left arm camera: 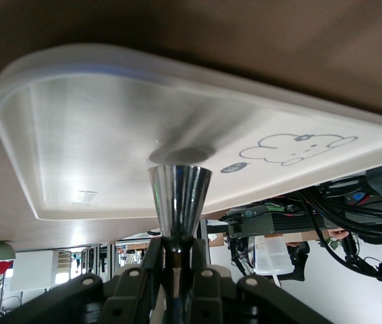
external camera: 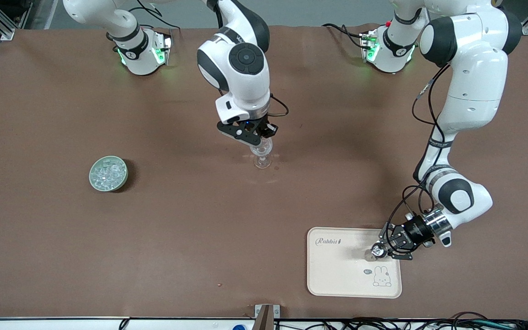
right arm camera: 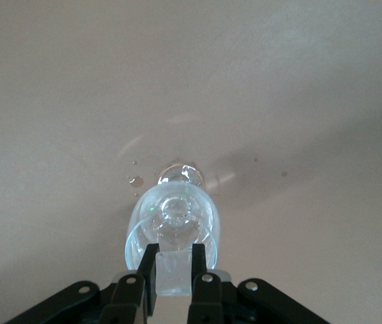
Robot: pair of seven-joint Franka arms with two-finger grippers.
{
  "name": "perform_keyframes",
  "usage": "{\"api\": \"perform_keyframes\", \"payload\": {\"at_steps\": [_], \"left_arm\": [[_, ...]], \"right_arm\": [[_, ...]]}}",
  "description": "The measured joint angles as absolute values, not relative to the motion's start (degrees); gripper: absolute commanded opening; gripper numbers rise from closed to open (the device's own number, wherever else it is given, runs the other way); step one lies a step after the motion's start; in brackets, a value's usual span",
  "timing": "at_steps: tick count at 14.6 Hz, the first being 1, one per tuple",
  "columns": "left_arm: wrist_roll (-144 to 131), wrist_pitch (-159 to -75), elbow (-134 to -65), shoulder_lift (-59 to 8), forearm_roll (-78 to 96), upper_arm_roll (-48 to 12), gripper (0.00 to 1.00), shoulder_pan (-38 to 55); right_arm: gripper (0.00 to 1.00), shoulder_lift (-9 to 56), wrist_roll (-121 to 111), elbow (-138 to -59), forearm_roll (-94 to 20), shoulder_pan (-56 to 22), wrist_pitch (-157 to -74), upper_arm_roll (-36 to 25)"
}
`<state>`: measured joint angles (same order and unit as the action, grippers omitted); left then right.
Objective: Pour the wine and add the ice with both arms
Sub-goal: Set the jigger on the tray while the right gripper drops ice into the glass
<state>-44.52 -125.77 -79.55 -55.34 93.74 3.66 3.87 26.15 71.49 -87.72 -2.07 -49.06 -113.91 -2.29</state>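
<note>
A clear stemmed wine glass (external camera: pixel 262 158) stands upright at the middle of the table. My right gripper (external camera: pixel 255 140) hangs just over its bowl. In the right wrist view the right gripper (right arm camera: pixel 175 251) is shut on one clear ice cube (right arm camera: pixel 175 273) above the glass's mouth (right arm camera: pixel 174 216). A green bowl (external camera: pixel 108 173) full of ice cubes sits toward the right arm's end. My left gripper (external camera: pixel 385 246) is low over a cream rabbit tray (external camera: pixel 332 270). It is shut on a shiny metal cone-shaped piece (left arm camera: pixel 179 199), whose wide end is at or just above the tray (left arm camera: pixel 96 135).
A few small drops (right arm camera: pixel 135 181) lie on the brown table cover beside the glass's foot. The tray sits near the table's front edge, toward the left arm's end. Both arm bases stand along the edge farthest from the front camera.
</note>
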Motion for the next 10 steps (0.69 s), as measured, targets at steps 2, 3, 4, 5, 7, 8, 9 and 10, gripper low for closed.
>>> {"api": "perform_keyframes", "payload": {"at_steps": [2,3,4,5,7,8,9,10], "left_arm": [[-43.1,-125.7,-79.2,-55.3,93.9,3.7,1.00,3.4],[-42.6,-125.3,-79.0,-55.2,93.9,3.9,1.00,3.0],[-42.6,-123.8,-78.9,-55.0,93.9,4.5,1.00,2.7],[-42.6,-121.1,-78.9,-54.8,93.9,5.9,1.00,2.6],[-42.5,-112.4,-79.5,-54.4,93.9,10.5,1.00,2.6],[-42.1,-106.9,-79.8,-54.3,93.2,13.5,1.00,2.5],[-41.0,-101.9,-79.9,-54.2,91.1,16.4,1.00,2.4],[-39.2,-98.3,-79.9,-54.0,88.1,18.4,1.00,2.0]], "right_arm": [[0.14,26.3,71.5,-87.7,-2.1,-49.3,-113.9,-2.3],[0.25,26.3,71.5,-87.7,-2.1,-49.3,-113.9,-2.3],[0.33,26.3,71.5,-87.7,-2.1,-49.3,-113.9,-2.4],[0.42,26.3,71.5,-87.7,-2.1,-49.3,-113.9,-2.5],[0.50,26.3,71.5,-87.7,-2.1,-49.3,-113.9,-2.6],[0.54,26.3,71.5,-87.7,-2.1,-49.3,-113.9,-2.6],[0.56,26.3,71.5,-87.7,-2.1,-49.3,-113.9,-2.6],[0.58,26.3,71.5,-87.7,-2.1,-49.3,-113.9,-2.6]]}}
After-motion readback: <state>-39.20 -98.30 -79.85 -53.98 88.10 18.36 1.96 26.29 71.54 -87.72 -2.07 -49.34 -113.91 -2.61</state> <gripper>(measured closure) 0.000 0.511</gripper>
